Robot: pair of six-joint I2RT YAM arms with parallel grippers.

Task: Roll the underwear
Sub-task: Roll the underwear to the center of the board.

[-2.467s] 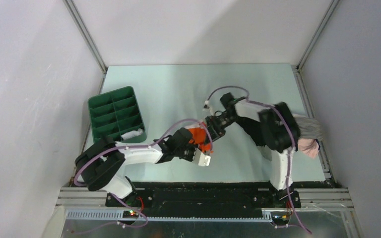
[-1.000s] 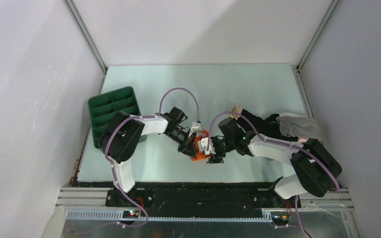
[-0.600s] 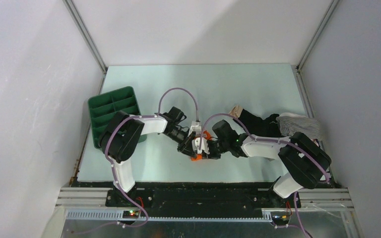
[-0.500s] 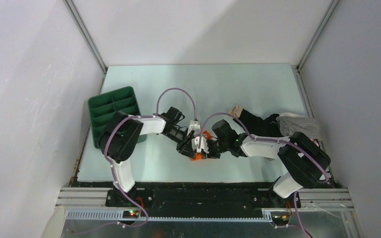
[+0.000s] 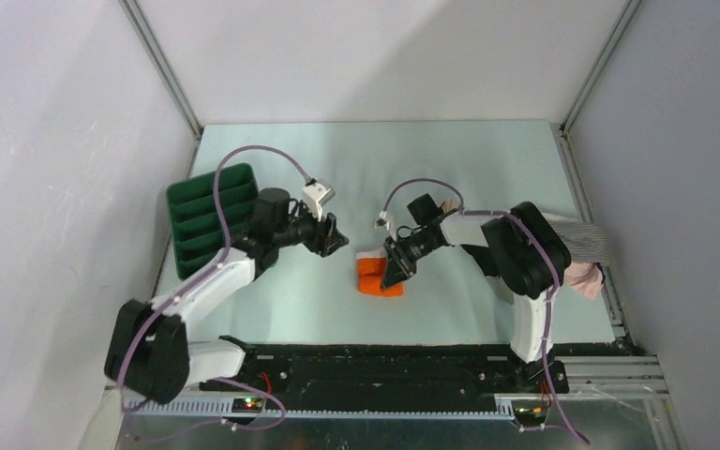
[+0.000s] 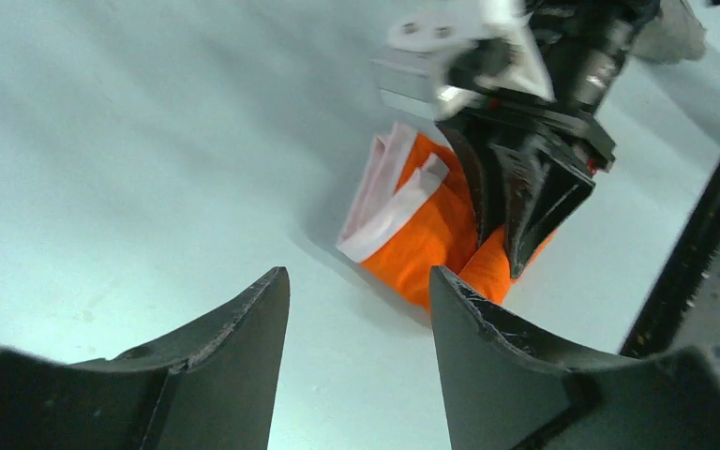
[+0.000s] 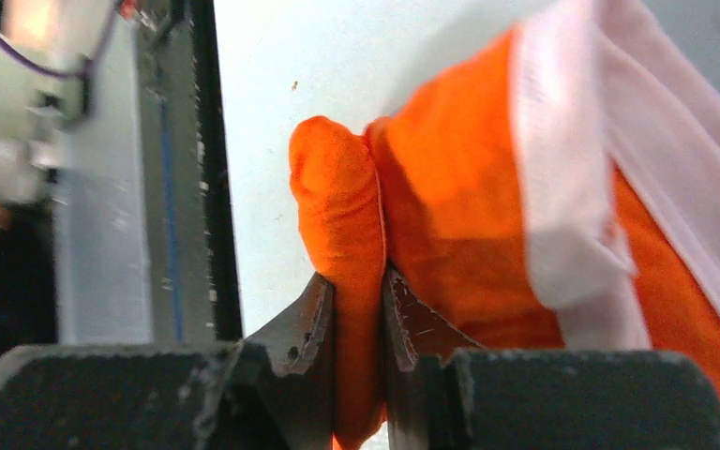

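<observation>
The orange underwear with a pale pink waistband lies folded on the light green table, near the middle. My right gripper is shut on a fold of orange cloth at its right edge; the right wrist view shows that fold pinched between the two fingers. My left gripper hangs to the left of the underwear, apart from it, open and holding nothing. From the left wrist, the underwear lies beyond the open fingers, with the right gripper on it.
A green divided tray stands at the table's left edge, behind my left arm. A pile of other garments, striped grey and pink, lies at the right edge. The black front rail runs along the near edge.
My left gripper has let go of the underwear, opened and drawn back to the left. My right gripper has shut on the orange fold.
</observation>
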